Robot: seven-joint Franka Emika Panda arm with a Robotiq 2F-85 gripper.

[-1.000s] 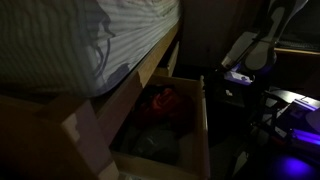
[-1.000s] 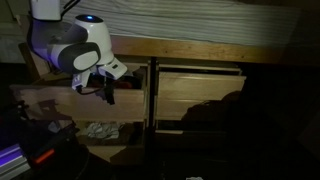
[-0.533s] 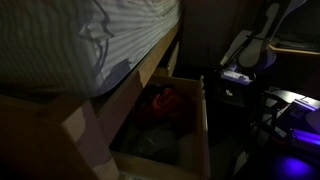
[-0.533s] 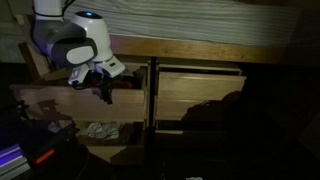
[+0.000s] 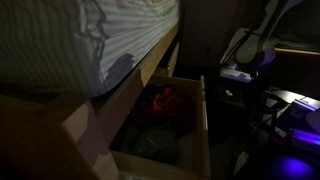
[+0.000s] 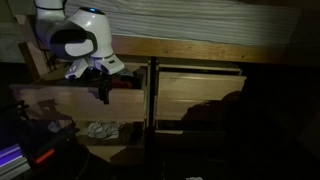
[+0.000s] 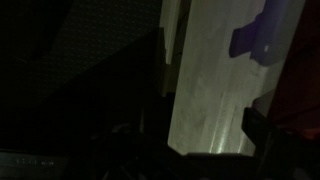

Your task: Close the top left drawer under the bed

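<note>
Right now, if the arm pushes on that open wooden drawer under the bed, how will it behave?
The drawer looks like rigid wood, so it should probably slide as one piece. It holds a red item and more, so it may feel heavy. The gripper is off-centre along its front, so it might skew.

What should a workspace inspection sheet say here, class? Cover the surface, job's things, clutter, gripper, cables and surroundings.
Surface: wooden bed frame under a striped mattress; very dim light.
Job's things: top left drawer pulled out, not yet closed.
Clutter: red item inside that drawer; pale crumpled thing lower down.
Gripper: gripper at the drawer's front panel; jaws seem apart in the wrist view.
Cables: dark cable along the arm.
Surroundings: neighbouring drawer looks partly open; violet glow near the floor.
</note>
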